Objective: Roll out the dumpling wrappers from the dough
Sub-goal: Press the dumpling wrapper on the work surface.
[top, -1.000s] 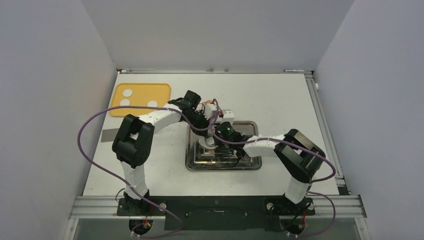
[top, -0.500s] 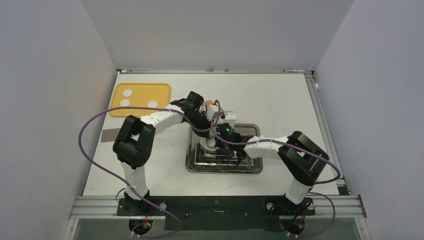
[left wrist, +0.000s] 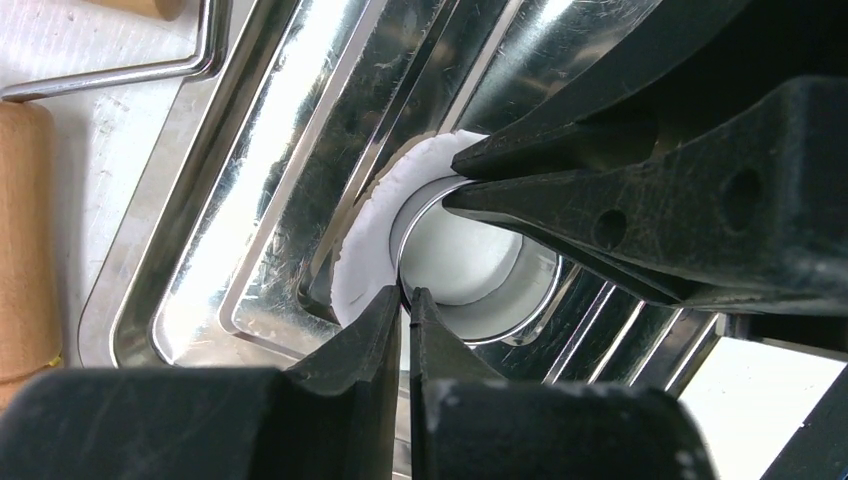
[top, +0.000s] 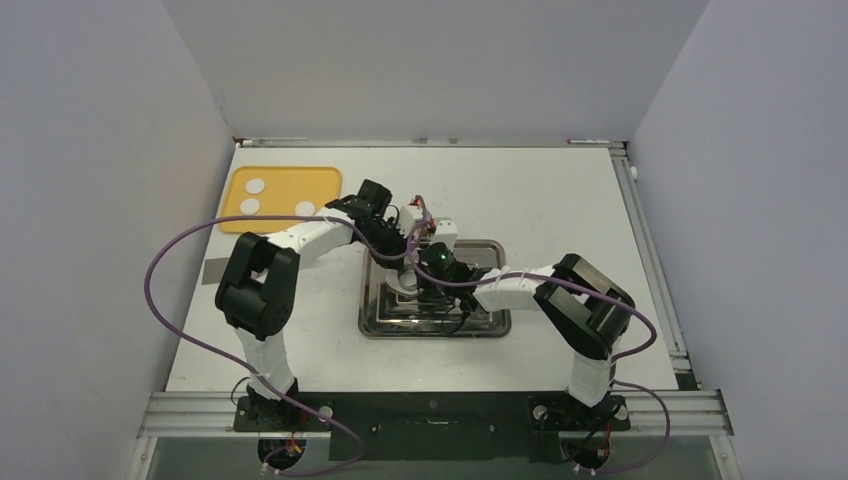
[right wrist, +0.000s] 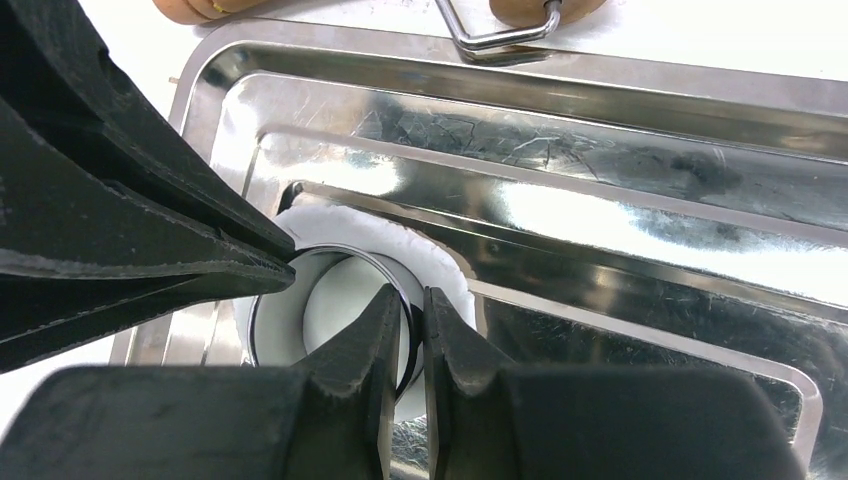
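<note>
The left end effector (left wrist: 405, 300) and right end effector (right wrist: 412, 300), clamped on the metal ring (left wrist: 410, 215) over the dumpling wrapper (left wrist: 362, 255), have dragged the tray (top: 488, 322) toward 9 o'clock; trimming seems unfinished.

I see a steel tray (top: 492, 324) near the middle of the table (top: 570, 200), with a metal ring (left wrist: 500, 334) standing on its ribbed floor. A wooden roller (left wrist: 24, 230) with a wire handle lies just past the tray's twelve o'clock rim. On the table, a yellow tray (top: 290, 180) sits at ten o'clock and a grey patch (top: 215, 270) at nine.
</note>
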Robot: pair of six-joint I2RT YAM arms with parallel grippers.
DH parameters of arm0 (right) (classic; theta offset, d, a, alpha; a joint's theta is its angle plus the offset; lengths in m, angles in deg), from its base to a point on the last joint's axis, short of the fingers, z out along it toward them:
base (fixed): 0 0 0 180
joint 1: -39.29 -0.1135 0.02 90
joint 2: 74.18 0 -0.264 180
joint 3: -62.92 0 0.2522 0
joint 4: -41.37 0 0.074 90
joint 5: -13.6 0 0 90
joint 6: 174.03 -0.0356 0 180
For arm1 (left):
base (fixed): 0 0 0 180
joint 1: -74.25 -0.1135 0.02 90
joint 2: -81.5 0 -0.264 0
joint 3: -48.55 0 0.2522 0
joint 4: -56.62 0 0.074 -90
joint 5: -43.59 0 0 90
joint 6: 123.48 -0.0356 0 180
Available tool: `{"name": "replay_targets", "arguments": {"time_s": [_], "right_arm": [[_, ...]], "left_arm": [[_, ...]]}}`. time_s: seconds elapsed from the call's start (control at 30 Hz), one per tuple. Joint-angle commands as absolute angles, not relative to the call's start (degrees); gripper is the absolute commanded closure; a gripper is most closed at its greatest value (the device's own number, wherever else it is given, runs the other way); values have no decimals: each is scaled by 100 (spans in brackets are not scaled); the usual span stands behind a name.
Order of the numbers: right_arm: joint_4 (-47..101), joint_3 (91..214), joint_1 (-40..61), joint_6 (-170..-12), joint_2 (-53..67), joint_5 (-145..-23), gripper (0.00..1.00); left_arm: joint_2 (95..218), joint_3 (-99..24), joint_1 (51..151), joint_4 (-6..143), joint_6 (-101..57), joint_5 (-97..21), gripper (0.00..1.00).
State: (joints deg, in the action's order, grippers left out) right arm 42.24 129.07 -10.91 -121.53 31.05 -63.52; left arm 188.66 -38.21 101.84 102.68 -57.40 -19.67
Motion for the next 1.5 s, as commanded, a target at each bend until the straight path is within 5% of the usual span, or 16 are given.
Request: {"name": "replay_targets", "arguments": {"time_s": [0.0, 0.2, 0.47, 0.9, 1.47], "right_arm": [[3751, 12460, -740, -11643, 2861, -6469, 92], [3583, 11788, -94, -11401, 2375, -5935, 92], [5420, 11257, -1977, -10056, 2515, -5496, 92], [6142, 10312, -2759, -9903, 2197, -4757, 92], [4036, 11464, -1208, -11140, 2639, -6542, 92]], "left_arm": [[19150, -3555, 10853, 11511, -6623, -1948, 100], [19103, -3673, 11735, 11710, -6791, -1569, 100], [18433, -2098, 11751, 10536, -7439, -2606, 100], [18012, -1326, 11893, 10166, -7887, -2923, 100], [19622, -3190, 10924, 11804, -7460, -2196, 100]]}}
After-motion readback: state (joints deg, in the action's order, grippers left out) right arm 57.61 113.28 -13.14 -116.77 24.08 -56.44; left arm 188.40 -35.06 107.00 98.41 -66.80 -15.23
